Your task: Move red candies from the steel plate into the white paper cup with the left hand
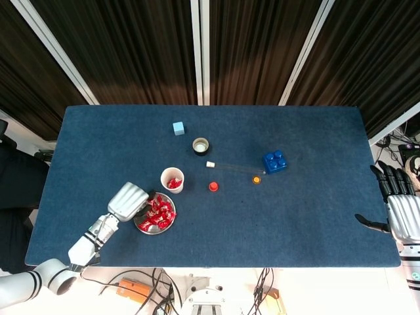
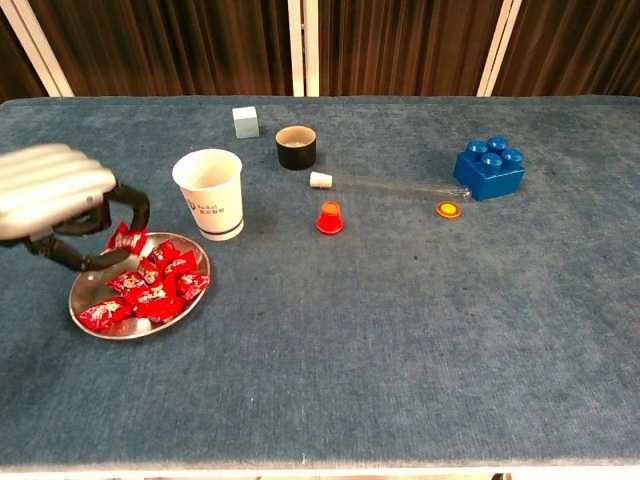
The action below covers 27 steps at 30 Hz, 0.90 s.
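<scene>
The steel plate (image 2: 92, 313) (image 1: 146, 229) holds several red candies (image 2: 150, 288) (image 1: 158, 213) at the table's front left. My left hand (image 2: 52, 195) (image 1: 128, 201) hovers over the plate's left side and pinches one red candy (image 2: 125, 239) just above the pile. The white paper cup (image 2: 209, 194) (image 1: 172, 180) stands upright just behind and right of the plate, with red candies (image 1: 174, 183) inside in the head view. My right hand (image 1: 397, 203) stays at the table's right edge, fingers spread, holding nothing; the chest view does not show it.
Behind the cup are a light blue cube (image 2: 245, 121) and a black cup (image 2: 296, 147). A clear tube with a white cap (image 2: 385, 184), a red cap (image 2: 329, 217), an orange disc (image 2: 449, 209) and a blue brick (image 2: 489, 167) lie to the right.
</scene>
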Motion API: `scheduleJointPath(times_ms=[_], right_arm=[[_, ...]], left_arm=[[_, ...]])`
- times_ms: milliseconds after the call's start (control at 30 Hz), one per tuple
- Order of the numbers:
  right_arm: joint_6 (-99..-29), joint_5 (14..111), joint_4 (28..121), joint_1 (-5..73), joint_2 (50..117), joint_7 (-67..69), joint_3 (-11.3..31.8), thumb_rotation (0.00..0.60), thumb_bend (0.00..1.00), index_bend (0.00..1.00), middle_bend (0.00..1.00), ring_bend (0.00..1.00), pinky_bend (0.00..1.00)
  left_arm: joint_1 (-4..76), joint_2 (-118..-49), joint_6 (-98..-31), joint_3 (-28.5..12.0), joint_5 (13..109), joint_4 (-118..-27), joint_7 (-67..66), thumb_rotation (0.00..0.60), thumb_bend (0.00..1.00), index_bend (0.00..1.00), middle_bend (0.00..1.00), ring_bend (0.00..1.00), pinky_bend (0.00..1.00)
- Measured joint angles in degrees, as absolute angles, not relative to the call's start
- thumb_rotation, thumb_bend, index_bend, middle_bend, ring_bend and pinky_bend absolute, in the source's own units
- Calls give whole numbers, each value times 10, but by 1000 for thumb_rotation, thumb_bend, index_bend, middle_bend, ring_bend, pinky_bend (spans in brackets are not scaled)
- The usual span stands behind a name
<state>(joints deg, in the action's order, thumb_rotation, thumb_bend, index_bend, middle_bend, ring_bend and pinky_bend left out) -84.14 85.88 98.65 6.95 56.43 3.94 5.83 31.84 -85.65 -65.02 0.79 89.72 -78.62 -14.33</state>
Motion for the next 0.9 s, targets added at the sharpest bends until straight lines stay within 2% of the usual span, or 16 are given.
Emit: scheduleJointPath(times_ms=[167,300,700,800,900], right_arm=[[-843,860,984,69,566,42,58,600,97,0,0,0,0],[-842,860,981,69,567,44,58,600,98,0,0,0,0],[-841,856,973,68,569,52,57,600,99,0,0,0,0],[-840,855,972,68,569,53,58,600,98,0,0,0,0],[-837,855,972,70,570,52,58,600,97,0,0,0,0]], left_arm=[[324,-824,-686,-31,902,-858,-106,600,426,633,964,901,825],[347,-816,-682,-66,894,-881,-93,600,424,633,964,901,825],[414,-847,-563,-108,781,-855,-127,600,405,617,970,909,825],[418,-849,-550,-108,754,-850,-146,600,346,561,969,909,825],[418,-850,-546,-106,733,-850,-166,600,230,451,969,909,825]])
